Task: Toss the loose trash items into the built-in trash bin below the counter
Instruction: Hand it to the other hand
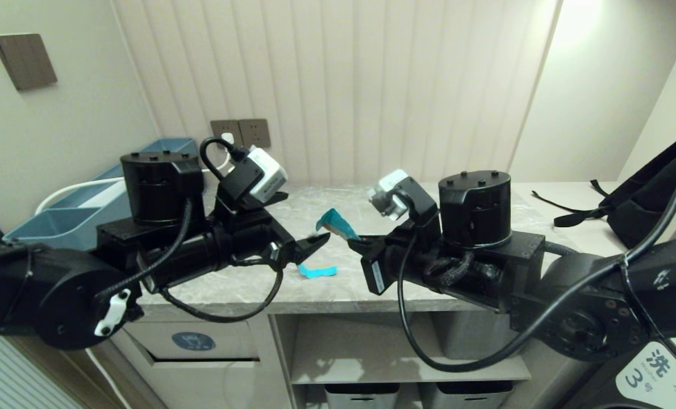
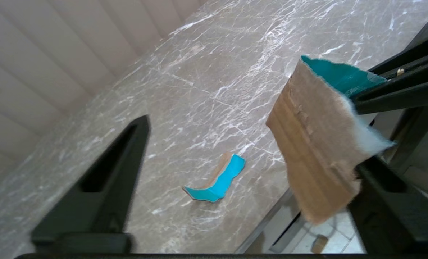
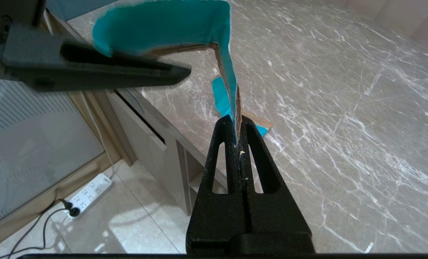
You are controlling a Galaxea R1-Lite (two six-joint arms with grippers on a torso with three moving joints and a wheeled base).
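Note:
My right gripper point(image 1: 356, 243) point(image 3: 236, 124) is shut on a folded cardboard piece point(image 1: 338, 224) point(image 3: 163, 25), turquoise on one face and tan on the other point(image 2: 318, 144), held above the counter point(image 1: 326, 289). My left gripper point(image 1: 309, 247) point(image 2: 253, 144) stands open right beside that piece, one finger point(image 3: 109, 68) level with its upper fold, nothing gripped. A bent turquoise strip point(image 1: 317, 271) point(image 2: 215, 180) lies on the counter near the front edge, under both grippers. The trash bin flap with its blue sticker point(image 1: 193, 341) sits below the counter at the left.
A blue tray point(image 1: 71, 221) stands at the counter's back left, under wall sockets point(image 1: 247, 132). A black bag with straps point(image 1: 645, 193) lies at the right. Grey tubs point(image 1: 361, 395) sit under an open shelf. A power strip point(image 3: 90, 192) lies on the floor.

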